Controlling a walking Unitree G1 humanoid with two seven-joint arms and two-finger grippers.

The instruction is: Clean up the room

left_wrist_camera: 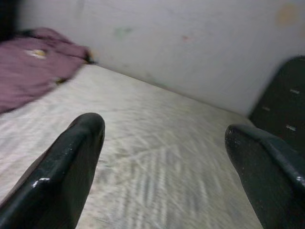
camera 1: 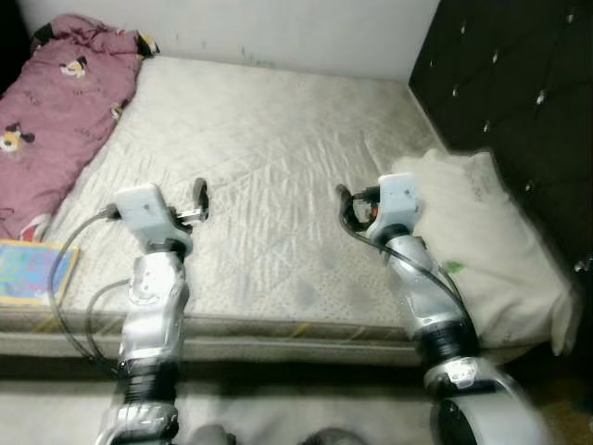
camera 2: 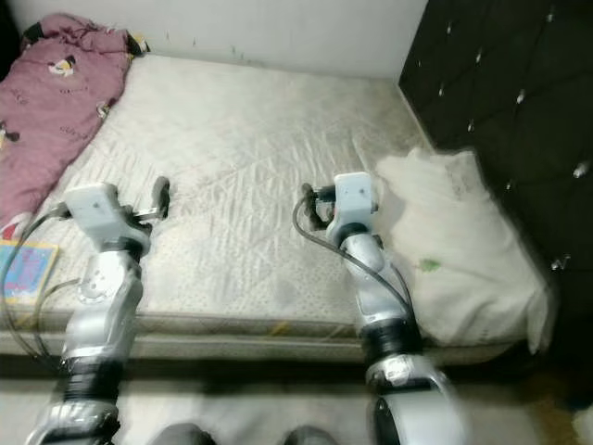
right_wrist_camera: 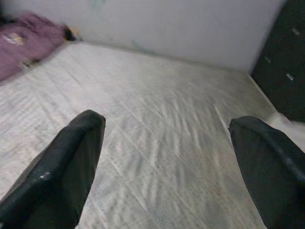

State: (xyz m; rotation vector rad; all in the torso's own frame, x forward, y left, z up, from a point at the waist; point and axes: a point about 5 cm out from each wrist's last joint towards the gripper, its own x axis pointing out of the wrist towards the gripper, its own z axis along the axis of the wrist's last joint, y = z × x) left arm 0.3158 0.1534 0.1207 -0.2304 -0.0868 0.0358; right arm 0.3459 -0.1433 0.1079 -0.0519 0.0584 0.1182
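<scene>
blanket (camera 1: 57,111): pink, cartoon prints, crumpled at upper left of the bed (camera 1: 269,176)
pillow (camera 1: 482,246): cream, flat, right edge
book (camera 1: 32,271): colourful, lower left corner

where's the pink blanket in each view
left eye view: pink blanket at the upper left, on the mattress's left side.
right eye view: upper left corner.
left wrist view: upper left, blurred.
right wrist view: upper left corner.
Shared landmark: the black headboard, on the right in all four.
</scene>
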